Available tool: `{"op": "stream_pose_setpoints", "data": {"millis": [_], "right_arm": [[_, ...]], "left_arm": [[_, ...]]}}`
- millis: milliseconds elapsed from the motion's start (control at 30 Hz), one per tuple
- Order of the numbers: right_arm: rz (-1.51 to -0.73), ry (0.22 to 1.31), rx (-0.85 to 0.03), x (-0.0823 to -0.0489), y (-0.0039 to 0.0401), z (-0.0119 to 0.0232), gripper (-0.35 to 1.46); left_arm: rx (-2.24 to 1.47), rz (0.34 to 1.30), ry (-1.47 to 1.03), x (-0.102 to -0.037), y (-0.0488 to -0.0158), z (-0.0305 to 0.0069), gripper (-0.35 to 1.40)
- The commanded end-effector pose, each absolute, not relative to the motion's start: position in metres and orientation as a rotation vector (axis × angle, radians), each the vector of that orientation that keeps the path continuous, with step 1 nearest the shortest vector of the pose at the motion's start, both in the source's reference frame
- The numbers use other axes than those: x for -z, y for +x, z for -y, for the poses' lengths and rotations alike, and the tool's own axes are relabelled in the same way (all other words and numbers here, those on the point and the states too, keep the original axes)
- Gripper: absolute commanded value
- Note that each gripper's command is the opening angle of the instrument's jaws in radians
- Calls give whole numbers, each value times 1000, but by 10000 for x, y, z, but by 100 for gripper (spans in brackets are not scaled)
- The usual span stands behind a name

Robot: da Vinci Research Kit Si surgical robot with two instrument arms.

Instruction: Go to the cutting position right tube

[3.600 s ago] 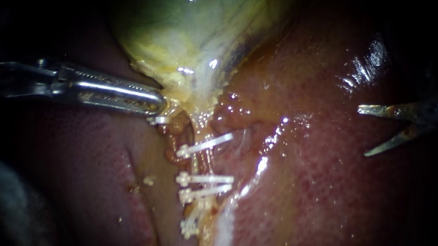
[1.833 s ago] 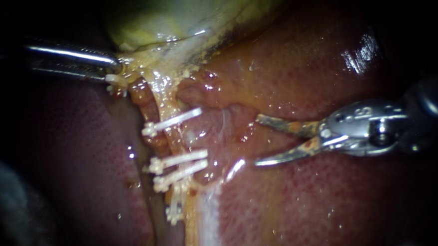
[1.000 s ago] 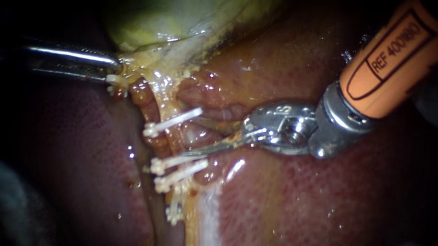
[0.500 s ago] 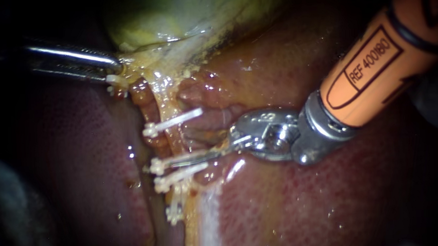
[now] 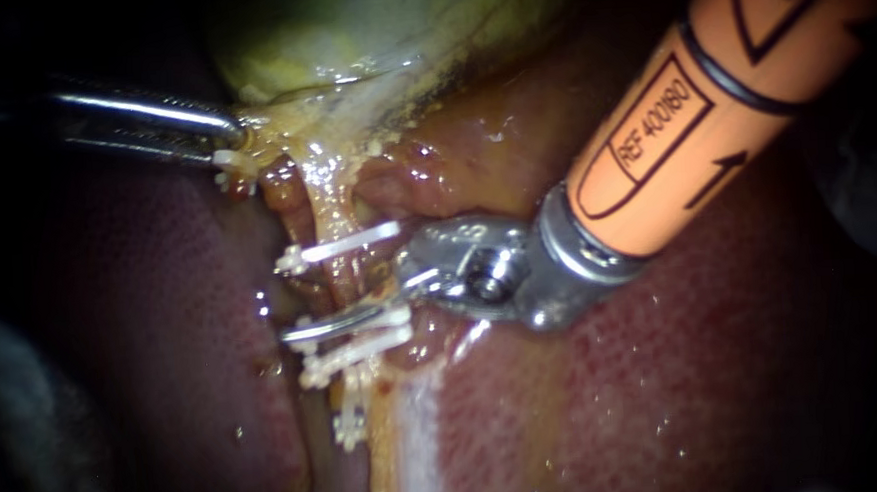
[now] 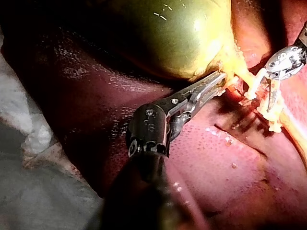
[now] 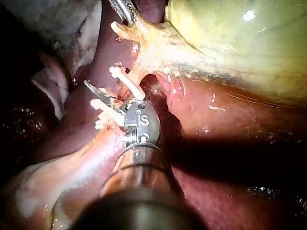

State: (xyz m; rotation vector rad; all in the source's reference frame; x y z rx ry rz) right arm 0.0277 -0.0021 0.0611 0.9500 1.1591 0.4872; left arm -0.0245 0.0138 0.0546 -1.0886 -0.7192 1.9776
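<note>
Liver lies flat as the bed, with the gallbladder at its upper edge. Your left instrument has its jaws clamped on the gallbladder's neck and holds it out to the left. My read: that tensions the tube and lifts it off the liver for the cut.

Your right instrument comes in steeply from the upper right, wrist bent so the blades lie crosswise to the tube. Its jaws are parted and grip nothing. One blade lies over the tube; the other is mostly hidden beneath it. The blades sit between the upper clip and the lower clips, just beside the lower ones.

That looks like cutting position. Can't tell whether the brownish strand beside the tube is also in the bite.
</note>
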Motion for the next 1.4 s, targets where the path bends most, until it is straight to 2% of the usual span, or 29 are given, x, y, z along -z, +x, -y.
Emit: {"op": "stream_pose_setpoints", "data": {"millis": [33,467,700,933,1400], "right_arm": [[-1161,953,-495,-612,280,21,125],[-1178,988,-514,-605,288,27,123],[-1206,1075,-503,-575,291,36,122],[-1241,1112,-500,-552,291,32,120],[-1253,1119,-503,-547,289,29,120]], "left_arm": [[-1977,718,-1089,-547,-245,-138,-35],[-1977,717,-1089,-548,-246,-138,-35],[-1978,717,-1089,-548,-246,-138,-35],[-1978,717,-1090,-548,-246,-138,-35],[-1977,717,-1089,-548,-247,-138,-35]]}}
